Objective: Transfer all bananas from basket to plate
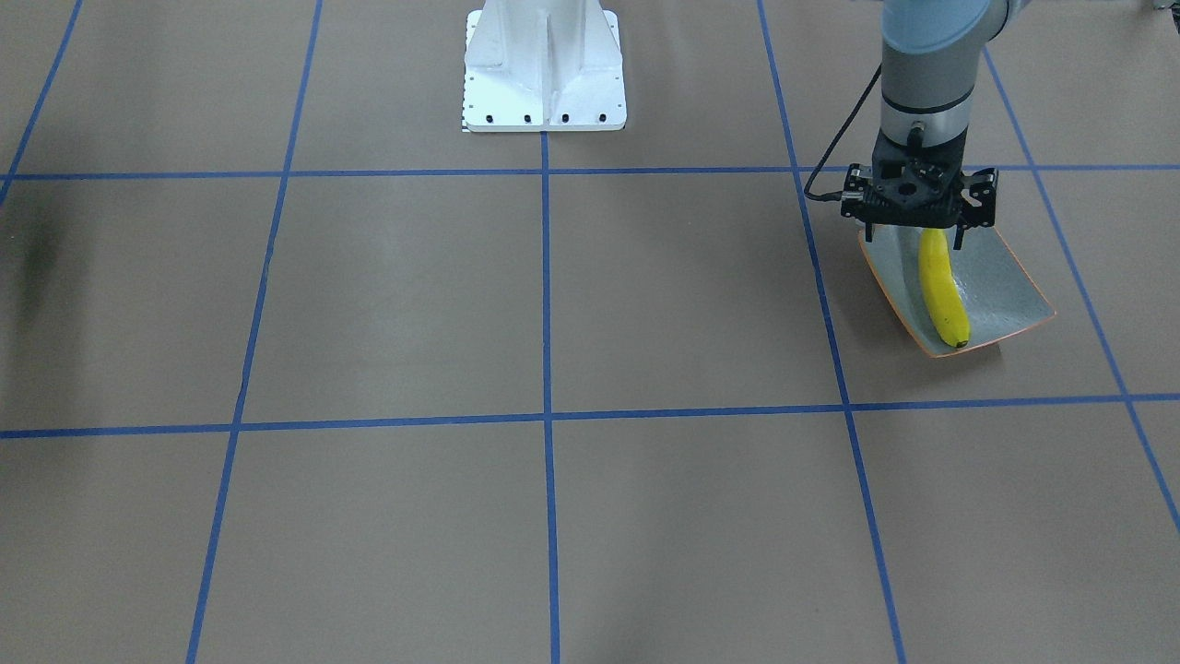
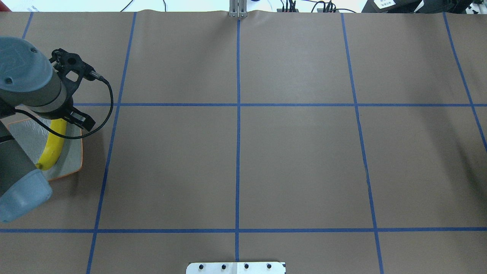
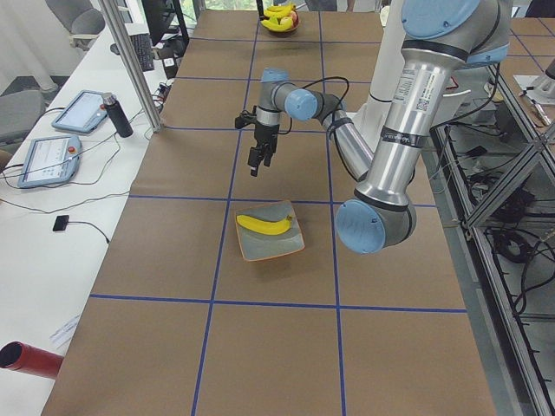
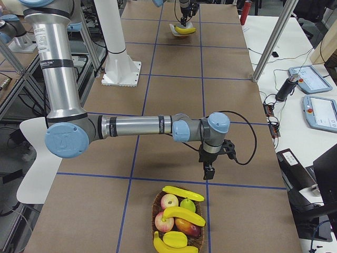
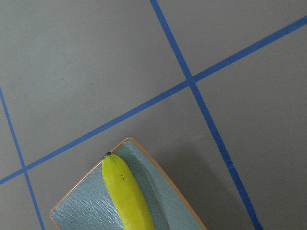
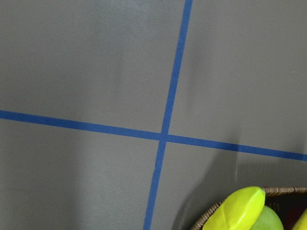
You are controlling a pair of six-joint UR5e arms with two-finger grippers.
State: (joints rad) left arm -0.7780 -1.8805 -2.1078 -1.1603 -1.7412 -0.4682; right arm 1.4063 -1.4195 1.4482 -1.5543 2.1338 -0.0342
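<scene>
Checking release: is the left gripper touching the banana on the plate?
Apart. Exterior left view shows the left gripper hanging above the banana, bare table between.

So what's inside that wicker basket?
Three bananas lie on top, with reddish apples, a green pear and another yellow fruit around them. Anything under that pile, down to the bottom of the basket, is covered.
</scene>
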